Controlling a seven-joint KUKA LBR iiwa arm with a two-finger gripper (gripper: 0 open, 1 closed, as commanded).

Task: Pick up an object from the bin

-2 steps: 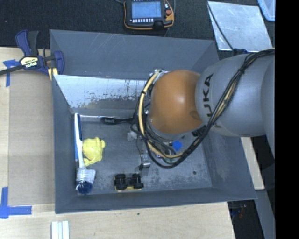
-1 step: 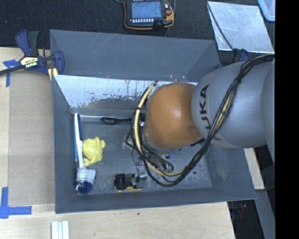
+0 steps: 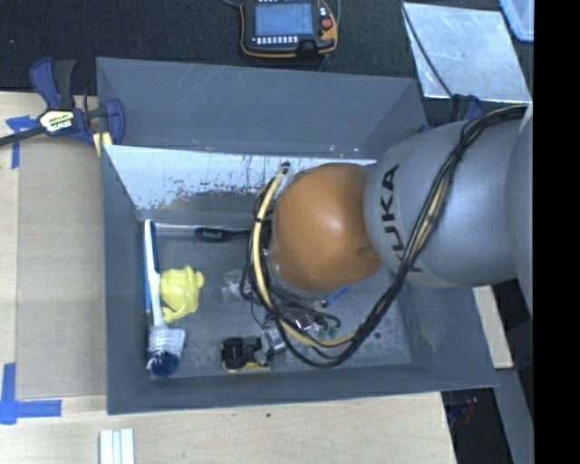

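Arm [image 3: 453, 208] comes in from the right. Its orange cover [image 3: 322, 227] sits over the middle of the grey bin [image 3: 122, 299] and blocks most of the floor there. Yellow and black cables [image 3: 263, 272] loop down the cover's left side. Tool [image 3: 270, 343] is low under the cover and mostly hidden, so I cannot tell whether it is spread or pressed together.

Nearest thing is a small black-and-yellow object [image 3: 237, 354] on the floor by the near wall, centre, just left of the tool. No grip on it is visible. A clear plastic piece [image 3: 236, 288] lies just beside the cables. A blue bit [image 3: 337, 294] pokes out under the cover's right edge, kind unclear.

Left side, well apart from the tool: a lumpy yellow toy [image 3: 180, 292] touches a bottle brush [image 3: 156, 308] with a blue-white handle, bristle head toward the near wall. A black pen [image 3: 217, 235] lies by the far wall.

Writing: "UKA" in black on the arm's casing. A handheld pendant [image 3: 287, 27] with a lit screen is beyond the bin, text unreadable.
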